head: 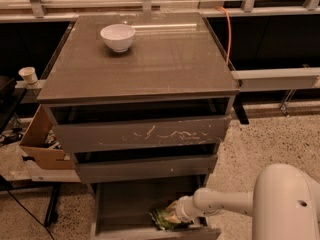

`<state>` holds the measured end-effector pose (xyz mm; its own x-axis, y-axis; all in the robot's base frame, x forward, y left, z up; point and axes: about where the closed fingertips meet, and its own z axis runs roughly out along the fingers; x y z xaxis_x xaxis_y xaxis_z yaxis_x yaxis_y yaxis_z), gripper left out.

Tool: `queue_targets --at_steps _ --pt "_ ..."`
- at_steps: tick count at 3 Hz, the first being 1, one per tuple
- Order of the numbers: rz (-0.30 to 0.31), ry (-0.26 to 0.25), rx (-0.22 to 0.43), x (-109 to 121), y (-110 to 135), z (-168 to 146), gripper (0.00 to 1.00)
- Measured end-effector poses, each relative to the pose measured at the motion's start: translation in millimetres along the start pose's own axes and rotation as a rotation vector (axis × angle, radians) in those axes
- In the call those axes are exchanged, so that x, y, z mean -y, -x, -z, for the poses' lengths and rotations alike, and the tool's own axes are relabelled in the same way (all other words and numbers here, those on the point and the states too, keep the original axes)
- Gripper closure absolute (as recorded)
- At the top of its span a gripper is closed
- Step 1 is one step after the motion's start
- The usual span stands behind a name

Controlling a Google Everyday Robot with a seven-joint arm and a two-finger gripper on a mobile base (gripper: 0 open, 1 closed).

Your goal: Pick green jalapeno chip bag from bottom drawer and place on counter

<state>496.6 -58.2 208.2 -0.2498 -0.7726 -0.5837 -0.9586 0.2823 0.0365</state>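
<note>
The green jalapeno chip bag [163,218] lies crumpled in the open bottom drawer [125,204], near its front right. My gripper [174,215] reaches in from the right on a white arm and sits right at the bag's right side. The bag's right part is hidden behind the gripper. The counter [165,59] is the glossy grey-brown top of the cabinet, above the scratched upper drawer front and the narrow middle drawer.
A white bowl [118,37] stands on the counter's back left. An open cardboard box [42,139] sits to the cabinet's left, with a paper cup [28,76] above it. An orange cable [228,31] hangs behind the counter's right edge. Speckled floor lies to the right.
</note>
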Motion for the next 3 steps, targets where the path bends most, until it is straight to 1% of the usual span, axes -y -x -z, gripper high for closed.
queue_targets --at_steps 1,3 --pt "0.000 0.000 0.000 0.0 0.0 0.0 0.04" --pt "0.000 0.000 0.000 0.0 0.0 0.0 0.33"
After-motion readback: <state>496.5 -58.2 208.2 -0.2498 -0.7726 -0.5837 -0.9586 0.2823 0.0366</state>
